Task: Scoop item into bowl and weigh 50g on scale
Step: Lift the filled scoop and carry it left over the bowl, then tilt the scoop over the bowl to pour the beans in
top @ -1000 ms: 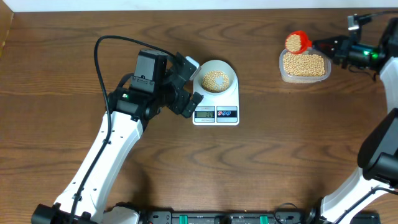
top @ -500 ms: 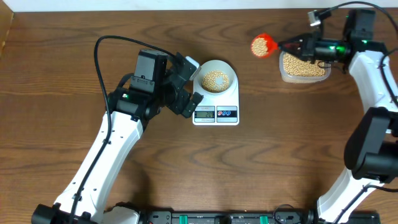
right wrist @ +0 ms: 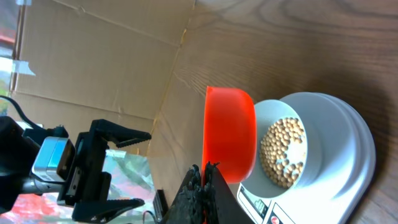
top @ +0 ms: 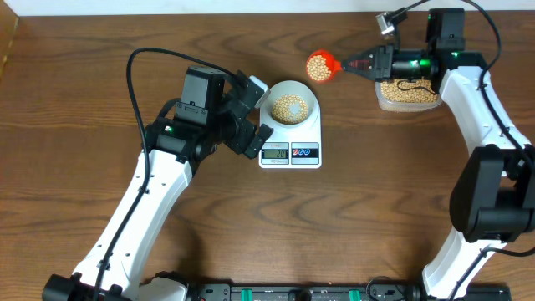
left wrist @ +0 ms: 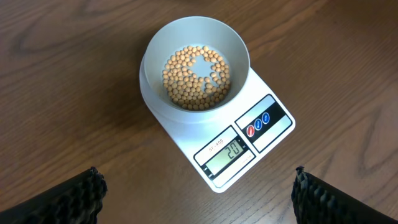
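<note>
The pale grey-white bowl (top: 290, 106) sits on the white scale (top: 305, 152) and holds a layer of tan beans (top: 289, 107). In the left wrist view the bowl (left wrist: 195, 70) and the scale's display (left wrist: 227, 152) show; the display reads about 20. My right gripper (top: 364, 63) is shut on the handle of a red scoop (top: 320, 66) full of beans, held just right of the bowl; the scoop (right wrist: 229, 134) also shows in the right wrist view beside the bowl (right wrist: 311, 143). My left gripper (top: 253, 113) is open and empty, just left of the scale.
A clear plastic tub (top: 408, 90) of beans stands at the back right under my right arm. The brown wooden table (top: 376, 209) spreads around. A cardboard wall (right wrist: 93, 56) shows in the right wrist view.
My right gripper has carried the loaded red scoop leftward from above the tub to just beside the bowl. The left arm has not moved.
</note>
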Robot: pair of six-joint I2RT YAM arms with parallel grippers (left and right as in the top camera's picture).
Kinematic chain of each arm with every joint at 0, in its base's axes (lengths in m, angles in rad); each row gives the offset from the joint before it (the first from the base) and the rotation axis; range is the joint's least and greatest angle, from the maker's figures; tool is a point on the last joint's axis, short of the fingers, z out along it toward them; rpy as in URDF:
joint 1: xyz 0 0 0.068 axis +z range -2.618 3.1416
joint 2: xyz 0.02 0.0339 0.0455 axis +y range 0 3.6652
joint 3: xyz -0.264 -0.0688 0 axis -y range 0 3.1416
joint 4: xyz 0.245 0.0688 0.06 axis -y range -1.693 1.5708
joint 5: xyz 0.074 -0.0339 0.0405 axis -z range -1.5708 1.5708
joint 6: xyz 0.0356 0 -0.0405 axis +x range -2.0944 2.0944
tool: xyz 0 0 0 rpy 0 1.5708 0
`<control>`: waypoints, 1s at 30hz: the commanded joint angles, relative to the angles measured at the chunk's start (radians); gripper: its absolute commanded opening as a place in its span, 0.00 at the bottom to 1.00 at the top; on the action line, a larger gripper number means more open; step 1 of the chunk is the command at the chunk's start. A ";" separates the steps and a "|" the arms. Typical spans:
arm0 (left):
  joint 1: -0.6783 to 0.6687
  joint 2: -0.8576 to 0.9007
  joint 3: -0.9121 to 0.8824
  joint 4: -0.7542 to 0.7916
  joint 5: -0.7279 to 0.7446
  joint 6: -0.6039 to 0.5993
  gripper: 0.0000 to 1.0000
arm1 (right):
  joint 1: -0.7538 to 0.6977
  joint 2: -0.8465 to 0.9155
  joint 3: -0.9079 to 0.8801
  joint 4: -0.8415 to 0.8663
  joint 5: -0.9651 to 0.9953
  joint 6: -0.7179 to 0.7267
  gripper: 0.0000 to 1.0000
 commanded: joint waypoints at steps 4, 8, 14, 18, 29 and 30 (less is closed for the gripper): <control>0.000 0.008 -0.002 -0.002 -0.006 0.002 0.98 | 0.049 0.001 -0.002 0.007 0.053 -0.016 0.01; 0.000 0.008 -0.002 -0.002 -0.006 0.002 0.98 | 0.082 0.001 -0.002 0.025 0.060 -0.015 0.01; 0.000 0.008 -0.002 -0.002 -0.006 0.002 0.98 | 0.129 0.001 -0.002 0.039 0.099 -0.015 0.01; 0.000 0.008 -0.002 -0.002 -0.006 0.002 0.98 | 0.158 0.001 -0.002 0.039 0.136 -0.027 0.01; 0.000 0.008 -0.002 -0.002 -0.006 0.002 0.98 | 0.221 0.001 -0.002 0.020 0.298 -0.094 0.01; 0.000 0.008 -0.002 -0.002 -0.006 0.002 0.98 | 0.230 0.001 -0.002 0.020 0.340 -0.095 0.01</control>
